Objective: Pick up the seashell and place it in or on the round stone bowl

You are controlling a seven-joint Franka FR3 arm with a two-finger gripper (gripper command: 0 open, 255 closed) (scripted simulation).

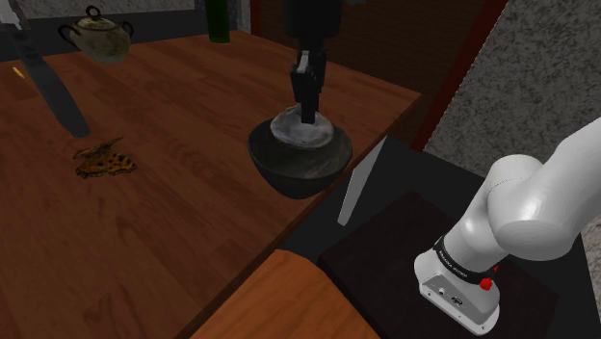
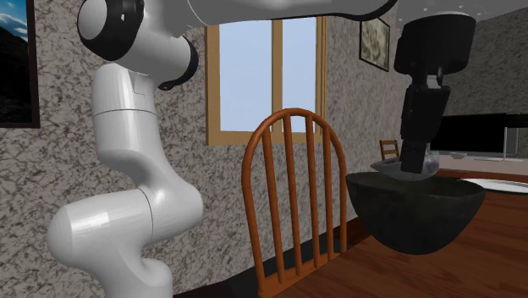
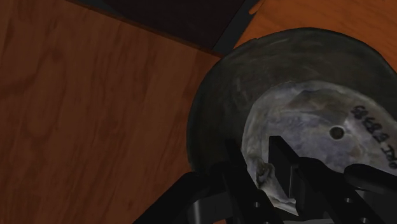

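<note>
Grip: black fingers (image 3: 286, 167) clamped on pale grey flat seashell (image 3: 305, 121)
Seashell: in dark round stone bowl's (image 1: 299, 171) mouth
Bowl: near brown wooden desk's (image 1: 173, 221) edge

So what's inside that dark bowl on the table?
A pale grey seashell, its edge clasped by the black gripper. The seashell covers the bowl's bottom, so anything beneath it cannot be seen.

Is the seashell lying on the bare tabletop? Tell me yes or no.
No: in the shoulder view the seashell sits in the mouth of the dark bowl, beneath the gripper.
</note>
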